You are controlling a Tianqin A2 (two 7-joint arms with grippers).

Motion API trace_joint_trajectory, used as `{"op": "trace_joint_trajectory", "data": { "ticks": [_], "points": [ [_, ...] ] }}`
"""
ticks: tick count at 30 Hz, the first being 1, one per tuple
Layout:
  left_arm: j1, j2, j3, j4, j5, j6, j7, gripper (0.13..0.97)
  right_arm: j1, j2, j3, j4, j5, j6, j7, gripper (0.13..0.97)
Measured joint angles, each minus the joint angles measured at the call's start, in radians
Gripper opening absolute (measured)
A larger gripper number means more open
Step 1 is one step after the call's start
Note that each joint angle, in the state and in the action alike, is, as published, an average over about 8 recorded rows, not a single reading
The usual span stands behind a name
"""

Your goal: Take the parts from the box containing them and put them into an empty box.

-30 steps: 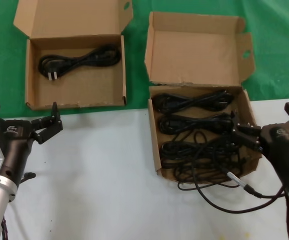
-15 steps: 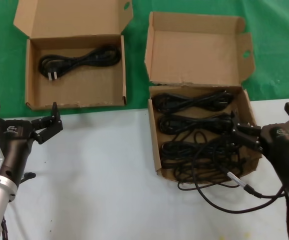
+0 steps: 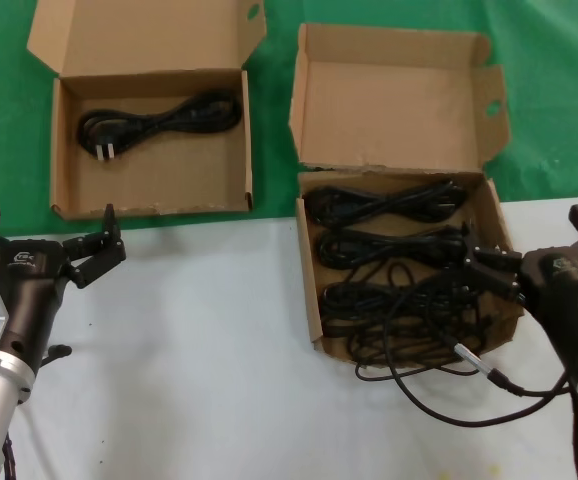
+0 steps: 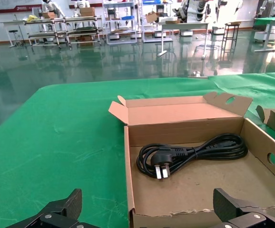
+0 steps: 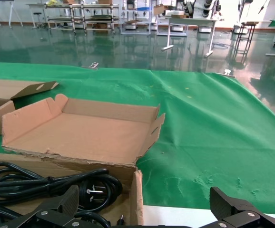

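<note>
Green cloth [image 3: 549,80] covers the far half of the bench, white tabletop [image 3: 199,350] the near half.

Change over the last second: almost none. The right gripper [image 3: 529,275] holds the same spot at the near right corner of the winged-lid box [image 3: 399,90], jaws spread wide, nothing between them. It has not moved. The left gripper [image 3: 49,240] stays parked above the white tabletop just in front of the flat-lid box [image 3: 149,40], jaws also spread and empty.

Judgement: no pick has begun; the transfer stands where it was.

Count:
- Boxes: 2, both open.
- Cord in flat-lid box [image 3: 159,120]: 1, so this box is not empty.
- Cords in winged-lid box [image 3: 389,235]: at least 3 bundles in rows; the nearest rows are tangled, so the exact number is unclear. One loose black cable [image 3: 439,390] trails over the front wall onto the table.
</note>
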State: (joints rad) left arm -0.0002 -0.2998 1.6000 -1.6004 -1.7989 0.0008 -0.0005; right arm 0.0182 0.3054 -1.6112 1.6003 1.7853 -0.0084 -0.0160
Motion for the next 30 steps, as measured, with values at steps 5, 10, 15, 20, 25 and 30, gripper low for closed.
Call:
{"op": "trace_joint_trajectory", "data": {
  "ticks": [5, 10, 15, 20, 25, 30],
  "points": [
    [0.000, 0.000, 0.000, 0.000, 0.000, 0.000, 0.000, 0.966, 0.000, 0.000, 0.000, 0.000, 0.000, 0.000, 0.000, 0.966],
    [0.000, 0.000, 0.000, 0.000, 0.000, 0.000, 0.000, 0.966, 0.000, 0.000, 0.000, 0.000, 0.000, 0.000, 0.000, 0.966],
    [0.000, 0.000, 0.000, 0.000, 0.000, 0.000, 0.000, 0.966, 0.000, 0.000, 0.000, 0.000, 0.000, 0.000, 0.000, 0.966],
    [0.000, 0.000, 0.000, 0.000, 0.000, 0.000, 0.000, 0.966, 0.000, 0.000, 0.000, 0.000, 0.000, 0.000, 0.000, 0.966],
    [0.000, 0.000, 0.000, 0.000, 0.000, 0.000, 0.000, 0.966, 0.000, 0.000, 0.000, 0.000, 0.000, 0.000, 0.000, 0.966],
    [0.000, 0.000, 0.000, 0.000, 0.000, 0.000, 0.000, 0.966, 0.000, 0.000, 0.000, 0.000, 0.000, 0.000, 0.000, 0.966]
  ]
}}
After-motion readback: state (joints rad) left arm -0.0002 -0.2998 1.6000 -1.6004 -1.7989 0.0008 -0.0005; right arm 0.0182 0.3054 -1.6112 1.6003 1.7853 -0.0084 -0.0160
